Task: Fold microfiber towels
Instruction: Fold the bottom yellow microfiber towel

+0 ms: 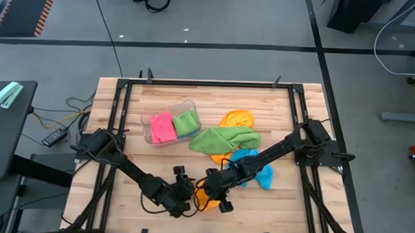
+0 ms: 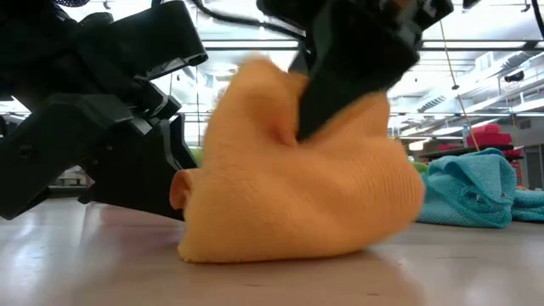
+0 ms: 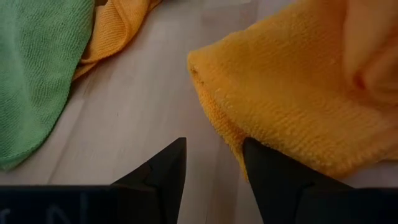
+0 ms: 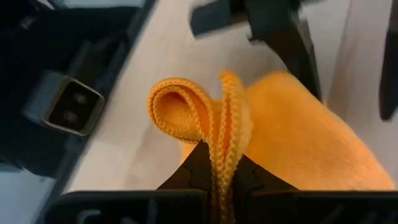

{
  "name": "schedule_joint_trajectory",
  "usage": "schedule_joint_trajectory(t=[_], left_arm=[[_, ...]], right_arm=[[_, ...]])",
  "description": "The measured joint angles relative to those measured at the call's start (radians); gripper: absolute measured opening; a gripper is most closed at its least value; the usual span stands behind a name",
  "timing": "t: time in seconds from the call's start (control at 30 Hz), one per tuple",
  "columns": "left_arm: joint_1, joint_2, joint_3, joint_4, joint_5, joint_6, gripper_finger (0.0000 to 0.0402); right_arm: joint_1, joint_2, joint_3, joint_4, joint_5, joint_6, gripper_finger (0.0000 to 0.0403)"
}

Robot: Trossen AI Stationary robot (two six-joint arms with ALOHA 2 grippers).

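An orange microfiber towel (image 1: 203, 197) lies bunched near the table's front edge, between my two grippers. My right gripper (image 4: 221, 155) is shut on it and reaches in from the right. My left gripper (image 3: 214, 149) stands open, low over the table at the towel's left side. The bare table shows between its fingers, and one finger is at the towel's edge. Farther back lie a green towel (image 1: 224, 139), a second orange one (image 1: 236, 119) and a sky blue one (image 1: 253, 165). A pink (image 1: 162, 127) and a green towel (image 1: 186, 123) sit in a clear tub. My right gripper pinches a fold of the orange towel with its hemmed edges (image 4: 227, 124) between its two fingers, several layers together. The fingers (image 2: 340, 85) slant down from above. The pinched part stands up, and the towel's lower bulk (image 2: 280, 242) rests on the table. My left gripper has one finger (image 3: 264, 171) right at the towel's near edge (image 3: 230, 134); I cannot tell whether it touches.
The clear plastic tub (image 1: 151, 118) stands at the back left of the wooden table. The loose towels lie in the middle, behind the grippers. A black frame (image 1: 208, 84) runs around the table. Bare wood shows at the front left and the front right.
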Motion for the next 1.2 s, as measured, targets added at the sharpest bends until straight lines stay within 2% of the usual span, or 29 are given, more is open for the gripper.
schedule_joint_trajectory(t=[0.3, 0.83, 1.2], left_arm=[[0.000, 0.000, 0.000, -0.004, -0.003, 0.012, 0.0172], [-0.006, 0.000, 0.000, -0.003, -0.005, 0.016, 0.0172], [-0.006, 0.000, 0.000, -0.003, -0.005, 0.017, 0.0172]], right_arm=[[-0.002, 0.023, 0.001, 0.068, 0.008, -0.044, 0.0038], [-0.003, 0.031, 0.000, 0.097, 0.171, -0.089, 0.0161], [-0.008, 0.031, 0.000, 0.131, 0.240, -0.164, 0.0174]])
